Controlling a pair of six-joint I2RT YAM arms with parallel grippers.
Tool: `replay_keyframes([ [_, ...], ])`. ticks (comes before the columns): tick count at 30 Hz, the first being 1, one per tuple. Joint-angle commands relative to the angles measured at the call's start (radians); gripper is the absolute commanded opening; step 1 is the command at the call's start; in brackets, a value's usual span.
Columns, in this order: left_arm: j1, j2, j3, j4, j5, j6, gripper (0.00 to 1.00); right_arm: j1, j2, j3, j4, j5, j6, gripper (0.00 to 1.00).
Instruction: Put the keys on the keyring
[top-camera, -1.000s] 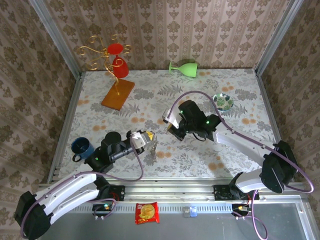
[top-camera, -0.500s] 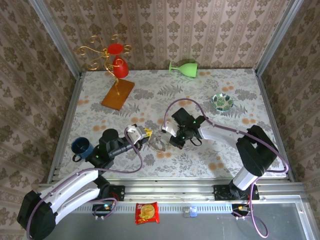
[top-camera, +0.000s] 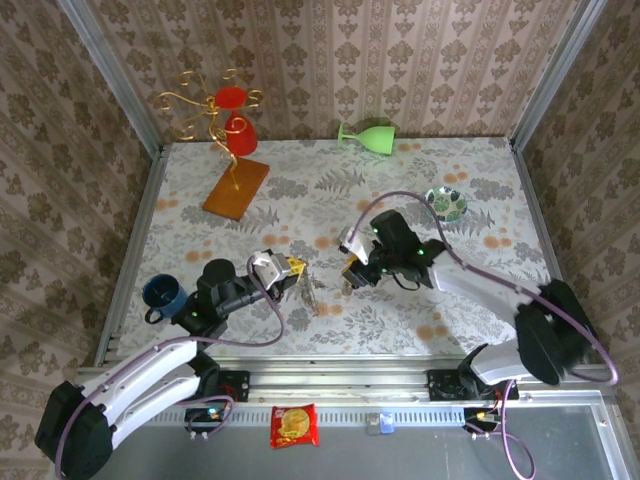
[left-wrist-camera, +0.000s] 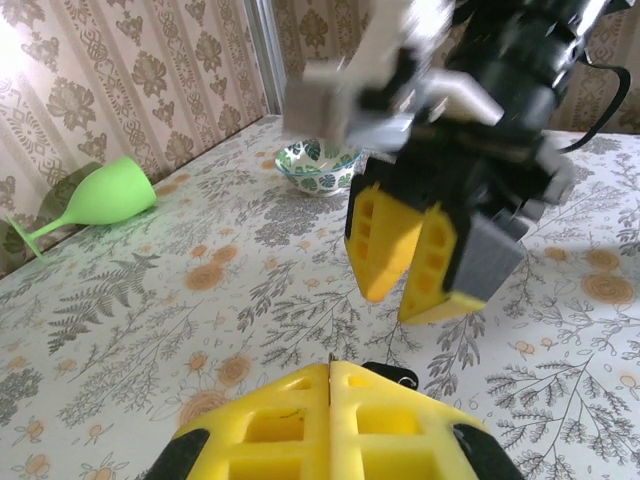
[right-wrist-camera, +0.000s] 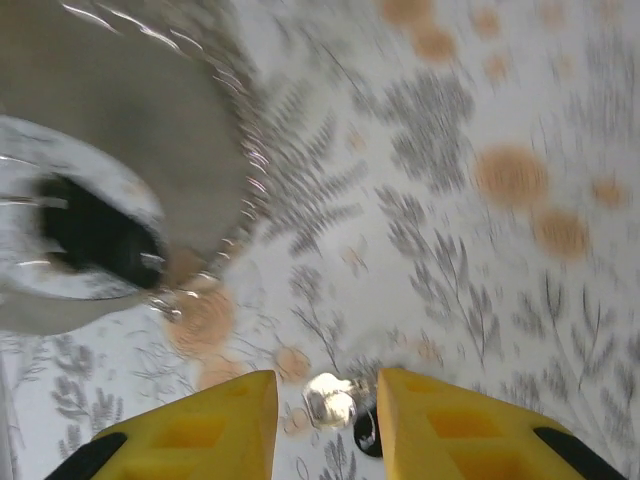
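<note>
right gripper (top-camera: 350, 279) opposite left gripper (top-camera: 292, 266), both low

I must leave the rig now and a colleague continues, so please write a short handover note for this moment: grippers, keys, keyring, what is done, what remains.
Left gripper: shut on a thin metal edge, apparently the keyring, which hangs from its tips.
Right gripper: open, close beside the left one, gripping nothing.
Keys: a small shiny piece with a black head, likely one key, shows in the gap between the right fingers, blurred. The second key I cannot make out.
Done: keyring is held. Whether any key is on it cannot be told.
Left: check the threading, then thread what remains.
</note>
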Motion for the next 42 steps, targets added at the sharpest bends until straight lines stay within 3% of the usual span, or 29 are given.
replay_keyframes([
  [1,0.01,0.005,-0.012,0.093,0.058,-0.029,0.0,0.004,-0.054,-0.067,0.241,-0.218,-0.174,0.32],
  [11,0.012,0.013,-0.047,0.176,0.121,-0.012,0.0,0.037,0.03,0.072,0.224,-0.427,-0.245,0.29],
  [22,0.012,0.014,-0.05,0.179,0.145,-0.003,0.0,0.077,0.092,0.092,0.237,-0.4,-0.242,0.24],
  [30,0.011,0.012,-0.048,0.167,0.145,0.002,0.0,0.083,0.103,0.095,0.269,-0.378,-0.227,0.02],
  [34,0.013,0.005,-0.04,0.126,0.106,0.019,0.01,0.083,0.09,0.097,0.246,-0.37,-0.239,0.0],
  [36,0.017,-0.017,-0.026,0.062,0.075,0.043,0.26,0.082,0.084,0.099,0.216,-0.353,-0.26,0.0],
  [37,0.02,-0.035,-0.02,0.02,0.065,0.062,0.3,0.082,0.078,0.103,0.199,-0.342,-0.274,0.0],
  [42,0.042,-0.109,0.043,-0.249,0.06,0.175,0.35,0.083,0.068,0.134,0.105,-0.309,-0.332,0.0],
])
